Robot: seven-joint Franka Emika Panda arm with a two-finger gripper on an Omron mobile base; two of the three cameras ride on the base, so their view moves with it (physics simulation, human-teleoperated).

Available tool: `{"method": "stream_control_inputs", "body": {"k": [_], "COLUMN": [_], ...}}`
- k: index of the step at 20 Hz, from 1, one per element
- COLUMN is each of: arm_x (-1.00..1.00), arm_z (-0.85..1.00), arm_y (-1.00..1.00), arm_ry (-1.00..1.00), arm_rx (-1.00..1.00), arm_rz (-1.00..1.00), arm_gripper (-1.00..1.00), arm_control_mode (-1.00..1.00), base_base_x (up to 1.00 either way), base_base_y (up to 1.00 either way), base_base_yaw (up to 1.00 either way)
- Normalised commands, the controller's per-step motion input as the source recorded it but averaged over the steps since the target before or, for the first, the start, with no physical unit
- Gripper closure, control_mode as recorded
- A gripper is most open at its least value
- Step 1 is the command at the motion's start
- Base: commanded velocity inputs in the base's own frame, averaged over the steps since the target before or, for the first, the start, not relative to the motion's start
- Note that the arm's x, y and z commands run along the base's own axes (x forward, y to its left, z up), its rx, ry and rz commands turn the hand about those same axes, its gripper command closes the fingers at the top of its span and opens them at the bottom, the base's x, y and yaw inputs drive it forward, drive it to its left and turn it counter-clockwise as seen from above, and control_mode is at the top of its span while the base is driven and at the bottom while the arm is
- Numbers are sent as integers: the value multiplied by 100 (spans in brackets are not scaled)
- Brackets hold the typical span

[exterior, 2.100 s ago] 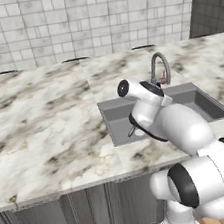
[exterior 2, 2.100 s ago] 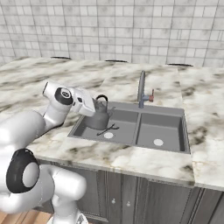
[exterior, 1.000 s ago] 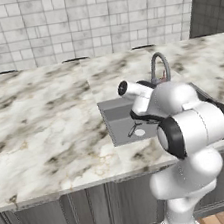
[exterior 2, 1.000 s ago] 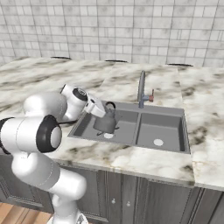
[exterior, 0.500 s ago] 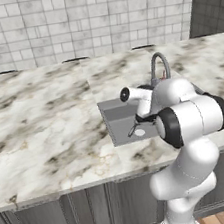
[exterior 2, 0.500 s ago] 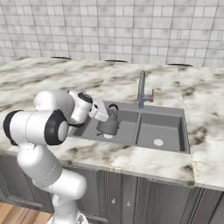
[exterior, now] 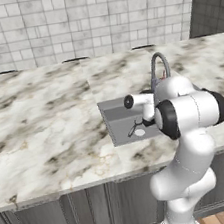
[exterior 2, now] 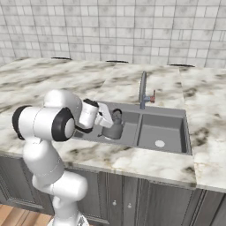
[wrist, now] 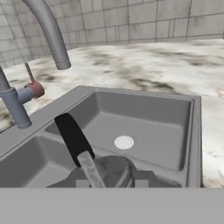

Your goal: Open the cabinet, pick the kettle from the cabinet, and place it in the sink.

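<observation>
Two basins make up the sink [exterior 2: 170,112]; the kettle [exterior 2: 113,127] hangs low in the left one, the top of its body between the gripper's wide-set fingers. Releasing while it is tilted could tip it against the divider toward the faucet [exterior 2: 143,89].

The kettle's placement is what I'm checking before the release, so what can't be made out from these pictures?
- Kettle base: right base view, in sight above the front sink rim, but contact with the floor is unclear.
- Gripper fingertips: hand view, cut off at the bottom edge.
- Kettle body: left base view, hidden behind the arm.
</observation>
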Motion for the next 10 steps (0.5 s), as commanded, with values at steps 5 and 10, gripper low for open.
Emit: {"method": "stream_control_inputs", "body": {"k": [5,10], "arm_x": [21,20], "arm_z": [-13,-13], "arm_y": [-4,-5], "arm_ry": [6,9], "arm_rx": [0,1], "arm_rz": [0,0], "arm_gripper": [100,100], "arm_control_mode": [-100,-100], "base_base_x": [0,0], "base_base_y": [0,0], "base_base_yaw": [0,0]}}
